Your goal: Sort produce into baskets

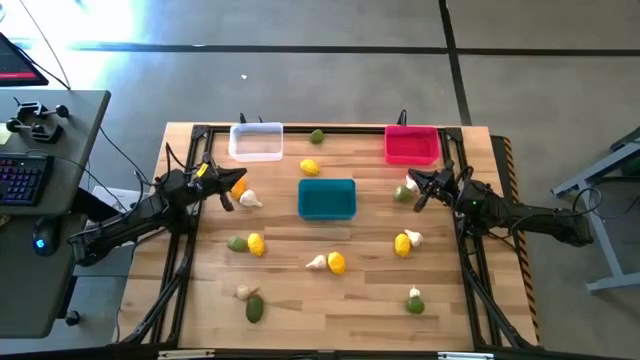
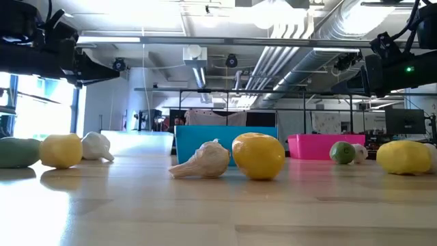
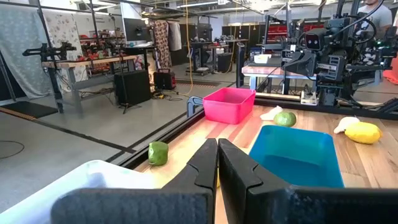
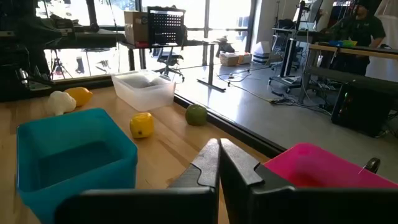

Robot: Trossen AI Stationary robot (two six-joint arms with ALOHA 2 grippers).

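Both arms parked at the sides of the surface [image 1: 330,300]: left tool [image 1: 222,190] pressed together and empty near the white basket [image 1: 256,142], right tool [image 1: 425,188] likewise pinched on nothing beside the pink basket [image 1: 412,145], likely so each covers its own half. Teal basket [image 1: 327,198] set in the middle, within either arm's reach, all three apparently empty. Lemons [image 1: 336,263], green fruits [image 1: 255,308] and garlic bulbs [image 1: 250,199] scattered loose around them, none sorted yet.
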